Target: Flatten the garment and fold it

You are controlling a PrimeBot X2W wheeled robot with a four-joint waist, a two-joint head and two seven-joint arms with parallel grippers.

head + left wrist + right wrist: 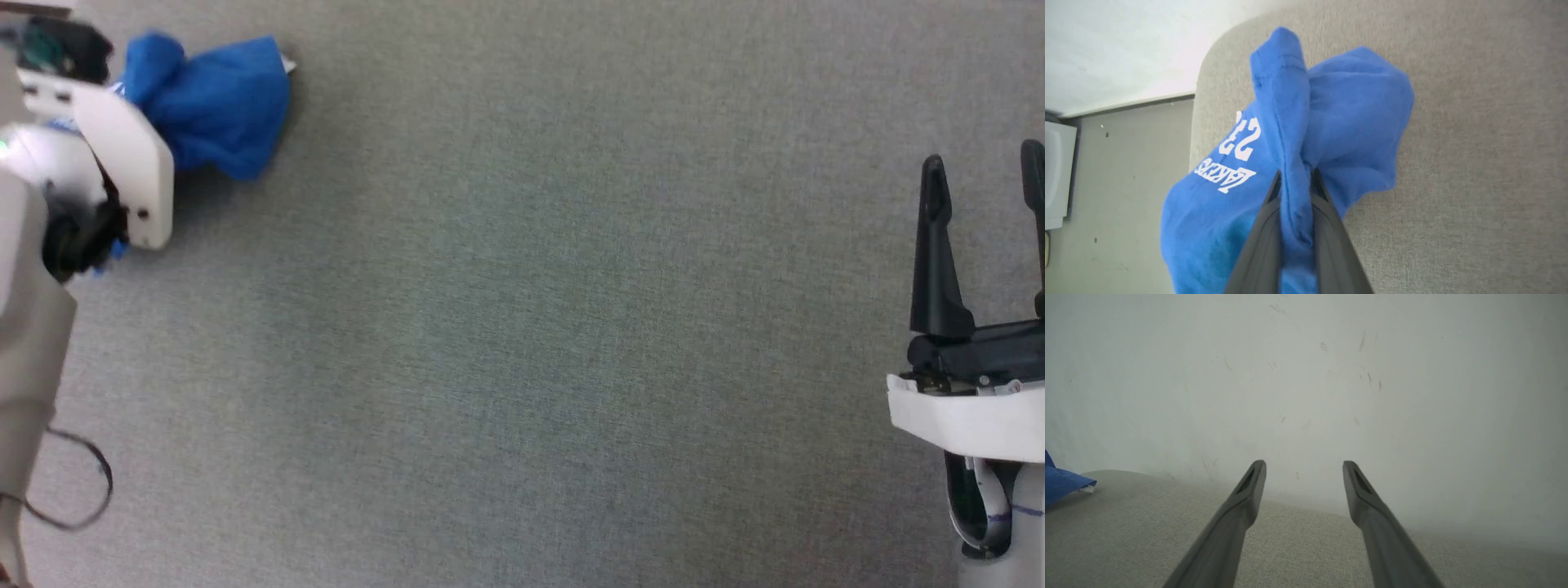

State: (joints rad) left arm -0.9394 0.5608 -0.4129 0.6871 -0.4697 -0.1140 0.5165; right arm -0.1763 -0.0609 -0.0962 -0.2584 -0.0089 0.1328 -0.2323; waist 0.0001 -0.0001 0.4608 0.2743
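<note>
The garment, royal-blue shorts, lies bunched up at the far left of the grey cloth table. The left wrist view has it close up, with white "LAKERS 23" print showing upside down. My left gripper is shut on a raised fold of the blue cloth, pinched between both dark fingers. In the head view its fingers are hidden behind the white wrist housing. My right gripper stands open at the far right, well away from the garment, nothing between its fingers. A corner of the garment shows at that view's left edge.
The grey cloth table stretches wide between the two arms. Its rounded edge lies close beside the garment, with grey floor below and a white wall behind.
</note>
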